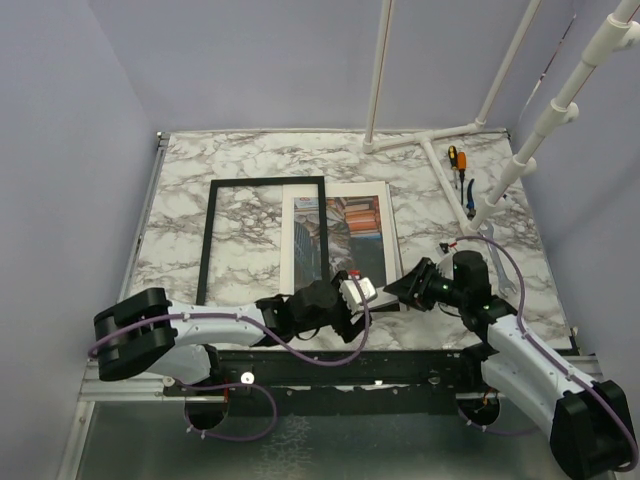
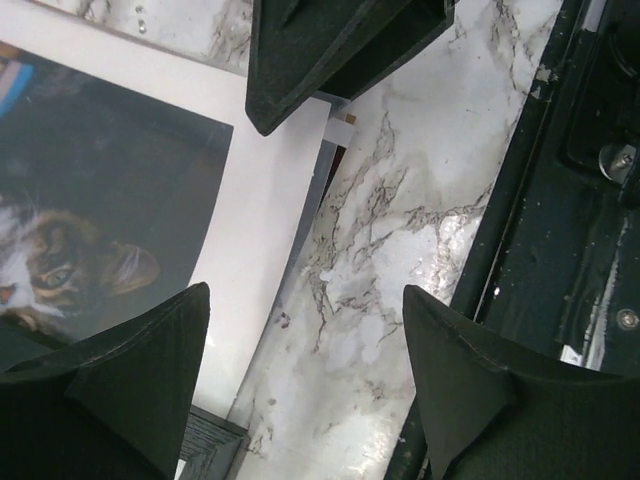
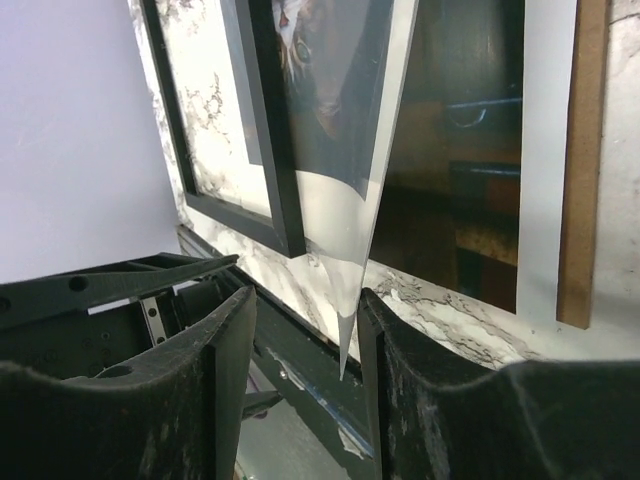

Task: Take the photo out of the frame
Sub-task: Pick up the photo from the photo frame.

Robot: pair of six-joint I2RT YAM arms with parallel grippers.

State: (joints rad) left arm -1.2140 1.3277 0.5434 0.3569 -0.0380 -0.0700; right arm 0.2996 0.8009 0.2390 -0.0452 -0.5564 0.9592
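The photo, a cat print with white edges, lies on the marble table with its left part under the right bar of the black frame. My right gripper is at the photo's near right corner. In the right wrist view that corner curls up and hangs between the fingers of my right gripper, close to the right finger; a gap shows on both sides. My left gripper hovers open over bare marble beside the photo's white edge, with a frame corner below.
A brown backing board lies under the photo's right side. Screwdrivers and pliers rest at the back right beside a white pipe stand. A black rail runs along the table's near edge.
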